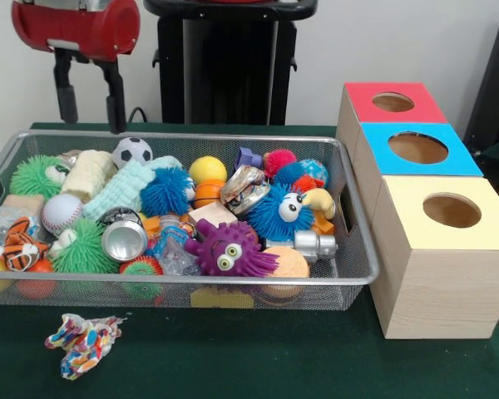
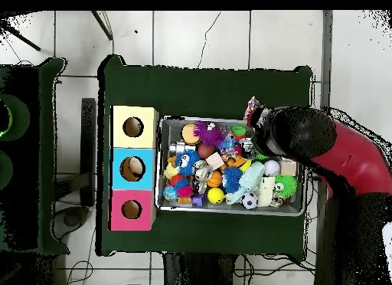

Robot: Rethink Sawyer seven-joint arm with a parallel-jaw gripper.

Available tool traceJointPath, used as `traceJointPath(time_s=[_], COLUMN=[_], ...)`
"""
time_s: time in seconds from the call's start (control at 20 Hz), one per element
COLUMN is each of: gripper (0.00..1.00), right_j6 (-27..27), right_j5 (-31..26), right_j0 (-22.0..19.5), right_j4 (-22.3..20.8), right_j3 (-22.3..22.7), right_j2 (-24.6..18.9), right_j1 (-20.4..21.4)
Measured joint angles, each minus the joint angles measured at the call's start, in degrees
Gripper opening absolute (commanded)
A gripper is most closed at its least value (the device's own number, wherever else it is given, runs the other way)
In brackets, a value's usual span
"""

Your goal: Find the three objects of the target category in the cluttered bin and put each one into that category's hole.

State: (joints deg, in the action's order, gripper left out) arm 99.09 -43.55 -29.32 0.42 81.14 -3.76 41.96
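Observation:
The wire mesh bin (image 1: 191,137) is full of mixed toys; it also shows in the overhead view (image 2: 230,213). One crumpled white wrapper with coloured spots lies on the green cloth outside the bin, by its near left corner, and shows in the overhead view (image 2: 252,109). I can make out no rope toy in the clutter. My gripper (image 1: 90,104) hangs open and empty above the bin's far left rim. The round hole (image 1: 452,210) in the pale yellow box top is right of the bin, but left of it in the overhead view (image 2: 133,127).
A blue-topped box (image 1: 418,148) and a red-topped box (image 1: 392,102) stand behind the yellow one. The bin holds spiky pom balls, a plush tiger (image 1: 18,249), a baseball (image 1: 61,213), a soccer ball (image 1: 132,152) and a metal can (image 1: 123,238). My arm (image 2: 306,140) covers the bin's corner from above.

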Motion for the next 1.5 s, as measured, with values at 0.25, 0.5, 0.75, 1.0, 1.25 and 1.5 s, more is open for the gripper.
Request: traceJointPath(time_s=[0.25, 0.5, 0.75, 1.0, 1.25, 1.5], gripper=[1.00, 1.00, 1.00, 1.00, 1.00, 1.00], right_j6=[0.0, 0.0, 0.0, 0.0, 0.0, 0.0], right_j5=[0.0, -0.1, -1.0, -3.5, -3.6, -3.6], right_j0=[0.8, 1.8, 2.9, 3.9, 3.8, 3.7], right_j4=[0.0, 0.0, -0.1, -0.2, -0.2, -0.2], right_j3=[-2.9, -5.7, -8.5, -13.0, -14.4, -16.3], right_j2=[0.1, 0.1, 0.5, 0.9, 0.9, 0.9], right_j1=[-1.0, -2.6, -4.2, -6.4, -7.6, -9.2])
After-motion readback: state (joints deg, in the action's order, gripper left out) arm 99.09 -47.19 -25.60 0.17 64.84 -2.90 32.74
